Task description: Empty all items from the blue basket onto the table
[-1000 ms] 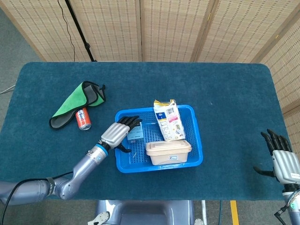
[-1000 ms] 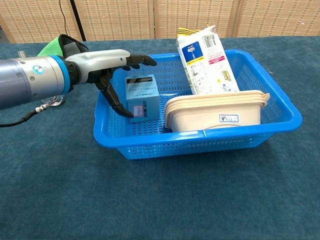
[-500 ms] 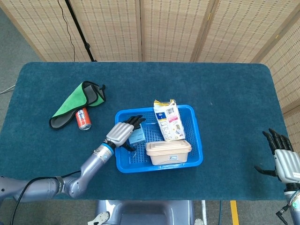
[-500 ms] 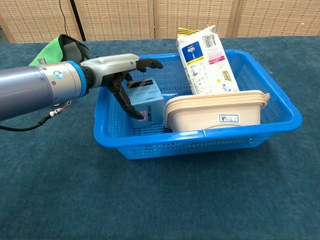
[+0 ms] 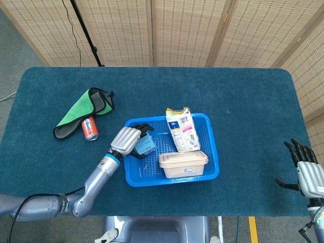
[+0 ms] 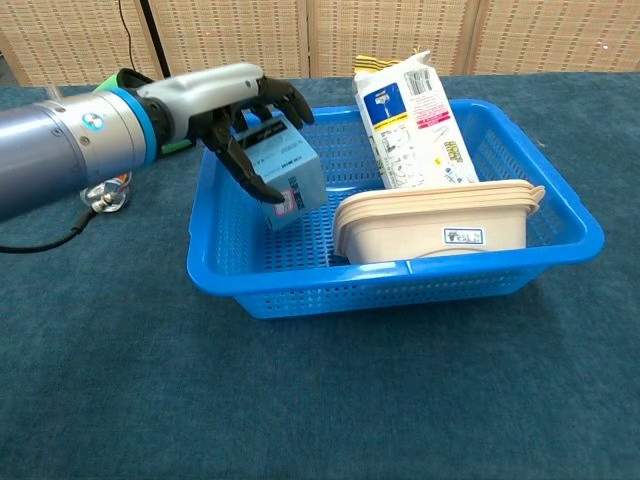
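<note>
Blue box (image 6: 290, 172) inside left robot hand (image 6: 240, 125)

Basket (image 5: 212, 172) sitting mid-table (image 5: 243, 101); tub (image 5: 183, 164) lying at its front edge, pouch (image 5: 181, 129) leaning behind it. Can (image 5: 90, 128) and cloth (image 5: 83, 112) lying toward table's left edge.

A red can (image 5: 90, 128) lies against a green cloth (image 5: 83, 110) on the table (image 5: 253, 101).
</note>
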`<state>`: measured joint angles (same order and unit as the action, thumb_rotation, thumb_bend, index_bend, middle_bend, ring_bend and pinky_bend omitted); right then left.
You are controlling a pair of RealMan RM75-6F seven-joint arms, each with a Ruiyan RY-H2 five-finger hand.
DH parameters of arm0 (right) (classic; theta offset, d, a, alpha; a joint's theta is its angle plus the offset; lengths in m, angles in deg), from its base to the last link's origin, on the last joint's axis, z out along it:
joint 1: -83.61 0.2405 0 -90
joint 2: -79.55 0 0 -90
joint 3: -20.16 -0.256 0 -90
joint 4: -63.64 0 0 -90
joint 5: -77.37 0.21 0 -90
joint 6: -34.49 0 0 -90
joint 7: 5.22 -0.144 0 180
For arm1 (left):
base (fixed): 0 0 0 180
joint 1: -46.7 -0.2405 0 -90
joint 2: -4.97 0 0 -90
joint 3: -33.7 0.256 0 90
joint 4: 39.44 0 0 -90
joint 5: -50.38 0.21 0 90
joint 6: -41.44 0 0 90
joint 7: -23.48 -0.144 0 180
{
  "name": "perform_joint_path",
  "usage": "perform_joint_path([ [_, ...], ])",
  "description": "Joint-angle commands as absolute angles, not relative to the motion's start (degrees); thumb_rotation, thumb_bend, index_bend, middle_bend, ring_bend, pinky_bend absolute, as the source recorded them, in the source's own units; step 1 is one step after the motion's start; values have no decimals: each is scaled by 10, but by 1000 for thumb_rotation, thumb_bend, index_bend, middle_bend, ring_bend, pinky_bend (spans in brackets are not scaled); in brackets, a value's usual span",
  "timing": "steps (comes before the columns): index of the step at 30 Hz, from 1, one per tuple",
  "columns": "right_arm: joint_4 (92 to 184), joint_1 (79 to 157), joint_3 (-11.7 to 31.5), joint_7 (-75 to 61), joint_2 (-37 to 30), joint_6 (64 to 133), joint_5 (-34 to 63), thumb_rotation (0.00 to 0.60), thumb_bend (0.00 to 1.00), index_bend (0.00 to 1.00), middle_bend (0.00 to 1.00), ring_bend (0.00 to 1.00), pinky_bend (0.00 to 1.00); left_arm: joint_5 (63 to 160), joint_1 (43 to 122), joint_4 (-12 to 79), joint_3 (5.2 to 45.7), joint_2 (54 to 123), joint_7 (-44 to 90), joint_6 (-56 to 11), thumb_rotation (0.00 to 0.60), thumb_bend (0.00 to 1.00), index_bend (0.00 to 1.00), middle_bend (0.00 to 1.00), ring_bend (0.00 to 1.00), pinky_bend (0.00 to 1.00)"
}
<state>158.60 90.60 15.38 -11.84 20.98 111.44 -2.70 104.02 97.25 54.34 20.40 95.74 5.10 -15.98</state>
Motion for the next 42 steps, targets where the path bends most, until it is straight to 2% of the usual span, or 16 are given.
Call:
perform_joint_path([
  [1,1587,906,154,-118,210,1116,-28,600,0,0,0,0,0,1071,954,591,194,910,64,-183,600,92,248,237,255,482],
  [7,1592,903,156,-116,211,1122,-33,600,0,0,0,0,0,1100,911,659,190,792,78,-214,600,92,250,238,255,482],
  [12,1595,902,158,-111,211,1125,-37,600,0,0,0,0,0,1136,863,643,225,718,124,-208,600,91,253,240,256,482],
  [24,1599,905,162,-86,203,1118,-36,600,0,0,0,0,0,1233,809,527,294,727,260,-175,600,87,247,238,230,479],
  [26,1599,905,162,-82,201,1117,-34,600,0,0,0,0,0,1259,808,520,304,725,281,-165,600,76,169,162,143,376],
  [28,1599,906,162,-79,200,1116,-33,600,0,0,0,0,0,1293,809,521,316,714,318,-155,600,57,38,34,25,118],
  [30,1599,906,162,-78,200,1116,-33,600,0,0,0,0,0,1318,808,520,321,705,344,-157,600,39,0,0,0,0],
  [37,1596,909,163,-119,212,1110,-45,600,0,0,0,0,0,1363,775,547,330,659,342,-226,600,21,0,0,0,0],
  [42,1598,929,172,-250,251,1069,-81,600,0,0,0,0,0,1331,740,591,328,612,275,-264,600,21,0,0,0,0],
])
